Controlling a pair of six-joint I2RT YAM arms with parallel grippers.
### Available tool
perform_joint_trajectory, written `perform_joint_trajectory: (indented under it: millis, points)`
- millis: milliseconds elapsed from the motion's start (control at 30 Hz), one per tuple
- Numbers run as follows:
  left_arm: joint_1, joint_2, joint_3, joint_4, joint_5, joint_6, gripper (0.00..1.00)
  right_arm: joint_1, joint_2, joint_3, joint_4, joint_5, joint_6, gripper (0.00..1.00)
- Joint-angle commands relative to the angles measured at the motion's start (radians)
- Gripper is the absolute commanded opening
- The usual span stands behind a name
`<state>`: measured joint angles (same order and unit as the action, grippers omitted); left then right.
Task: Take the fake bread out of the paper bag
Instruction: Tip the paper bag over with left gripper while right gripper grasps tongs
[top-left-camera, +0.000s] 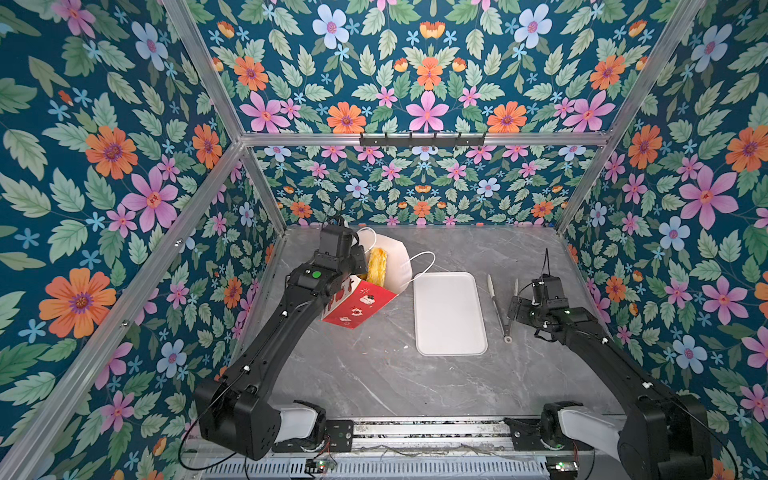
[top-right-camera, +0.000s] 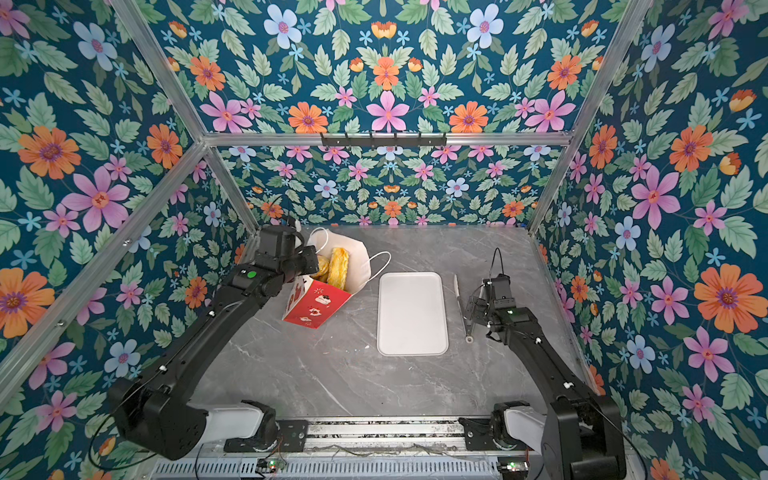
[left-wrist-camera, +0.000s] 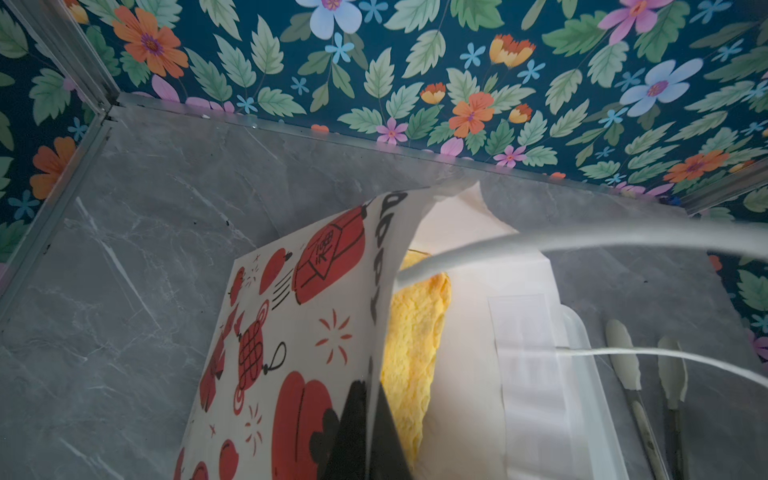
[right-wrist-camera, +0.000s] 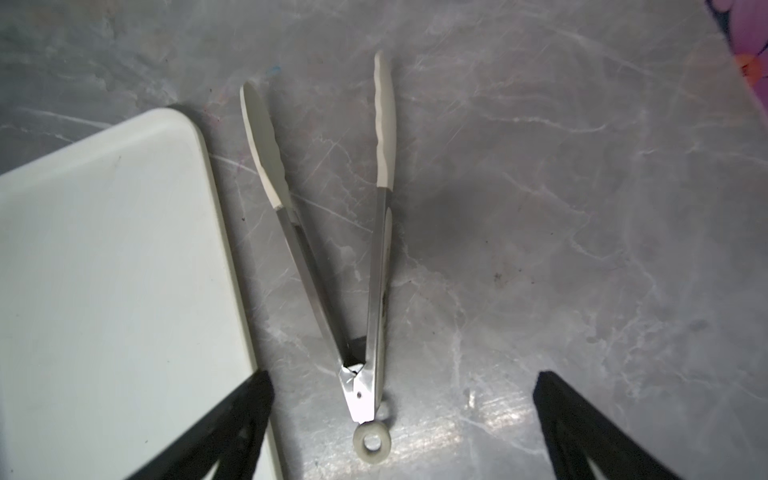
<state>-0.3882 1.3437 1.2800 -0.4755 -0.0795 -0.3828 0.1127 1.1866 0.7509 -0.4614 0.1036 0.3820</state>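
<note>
Both top views, grey marble tabletop (top-left-camera: 374, 382), floral walls (top-left-camera: 104, 174)

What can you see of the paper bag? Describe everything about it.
The paper bag is white paper with a red base, red cartoon prints and white cord handles. It sits tilted on the grey table, far left, close beside the white tray, its mouth open. Yellow bread shows inside. The left hand is shut on its printed wall at the rim.
</note>
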Motion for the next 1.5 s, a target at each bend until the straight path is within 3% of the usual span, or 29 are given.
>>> perform_joint_trajectory:
  millis: [0, 167, 500, 633, 800, 900, 1000, 1200, 1333, 1467]
  points:
    - [-0.007, 0.031, -0.010, 0.120, -0.018, 0.052, 0.00, -0.004, 0.059, 0.033, -0.031, -0.066, -0.028, 0.99]
    - [-0.040, 0.087, -0.023, 0.195, 0.000, 0.046, 0.00, -0.004, 0.177, 0.084, -0.057, -0.126, -0.038, 0.99]
    - [-0.159, 0.164, -0.048, 0.308, 0.003, -0.003, 0.00, -0.004, 0.400, 0.216, -0.128, -0.130, -0.066, 0.99]
    - [-0.187, 0.173, -0.080, 0.349, 0.012, -0.030, 0.00, -0.004, 0.505, 0.255, -0.145, -0.128, -0.079, 0.94]
    - [-0.212, 0.156, -0.123, 0.395, 0.014, -0.051, 0.00, -0.004, 0.568, 0.278, -0.147, -0.116, -0.081, 0.66]
    - [-0.216, 0.142, -0.140, 0.411, 0.020, -0.056, 0.00, -0.004, 0.590, 0.283, -0.154, -0.113, -0.080, 0.41]
    - [-0.219, 0.135, -0.152, 0.417, 0.025, -0.056, 0.00, -0.004, 0.586, 0.263, -0.139, -0.113, -0.072, 0.22]
    - [-0.222, 0.127, -0.177, 0.432, 0.038, -0.035, 0.00, -0.001, 0.486, 0.210, -0.128, -0.156, -0.066, 0.00]
    - [-0.225, 0.123, -0.190, 0.434, 0.050, -0.015, 0.00, 0.024, 0.351, 0.178, -0.161, -0.282, -0.076, 0.00]
    - [-0.240, 0.109, -0.207, 0.434, 0.064, 0.016, 0.00, 0.114, 0.178, 0.158, -0.221, -0.400, -0.077, 0.00]
